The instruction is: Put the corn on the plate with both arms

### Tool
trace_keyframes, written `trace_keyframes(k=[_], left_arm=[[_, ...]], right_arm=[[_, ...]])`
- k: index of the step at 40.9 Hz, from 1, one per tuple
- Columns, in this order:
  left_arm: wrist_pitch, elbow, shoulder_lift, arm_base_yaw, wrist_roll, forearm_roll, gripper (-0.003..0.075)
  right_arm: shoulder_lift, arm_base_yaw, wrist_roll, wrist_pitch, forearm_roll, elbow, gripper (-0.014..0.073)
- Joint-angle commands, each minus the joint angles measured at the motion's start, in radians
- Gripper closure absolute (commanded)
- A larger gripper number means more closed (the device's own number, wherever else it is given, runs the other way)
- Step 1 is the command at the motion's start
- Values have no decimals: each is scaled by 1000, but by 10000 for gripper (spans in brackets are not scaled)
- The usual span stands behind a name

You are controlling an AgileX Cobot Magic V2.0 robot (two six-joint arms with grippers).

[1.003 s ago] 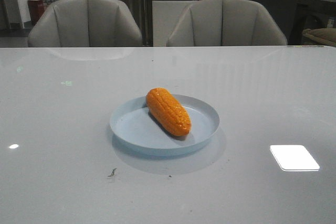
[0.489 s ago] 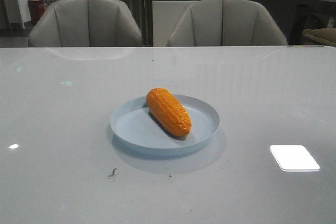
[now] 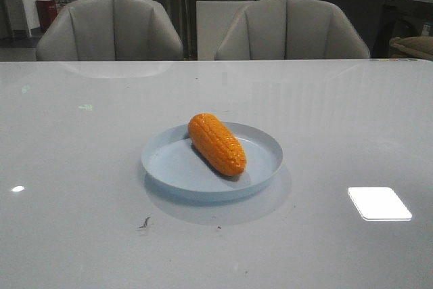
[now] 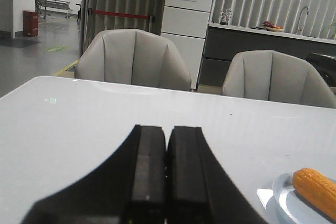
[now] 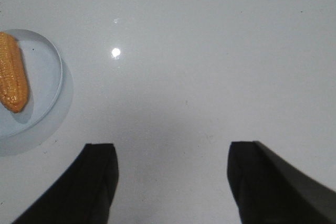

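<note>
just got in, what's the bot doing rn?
Nothing is being handled right now. The corn lies on the plate in the middle of the table, so the placement looks done. Neither arm shows in the front view. The left gripper is shut and empty, off to the plate's side. The right gripper is open above bare table beside the plate.

From my front camera I can't see either arm. My left wrist view cuts the plate (image 4: 299,199) and corn (image 4: 316,192) off at its edge, and my right wrist view likewise crops both plate (image 5: 44,85) and corn (image 5: 11,80).
</note>
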Motion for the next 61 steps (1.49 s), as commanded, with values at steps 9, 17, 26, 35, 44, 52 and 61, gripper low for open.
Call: trace_keyframes(k=[9, 17, 26, 35, 44, 52, 61], left_arm=[[-78, 4, -16, 2, -10, -14, 631], [-78, 4, -16, 2, -10, -14, 631], [-78, 4, -16, 2, -10, -14, 631], [-78, 4, -16, 2, -10, -14, 631], [-78, 4, -16, 2, -10, -14, 631], [-78, 4, -16, 2, -10, -14, 631], [-78, 4, -16, 2, -10, -14, 631]], right_arm=[[-8, -6, -5, -59, 2, -29, 51], [-8, -6, -5, -59, 2, -29, 51], [-8, -6, -5, -59, 2, -29, 51], [-8, -6, -5, -58, 1, -29, 51], [-11, -5, -5, -73, -34, -29, 95], [-85, 30, -5, -229, -45, 43, 358], [-224, 55, -5, -506, -116, 245, 556]])
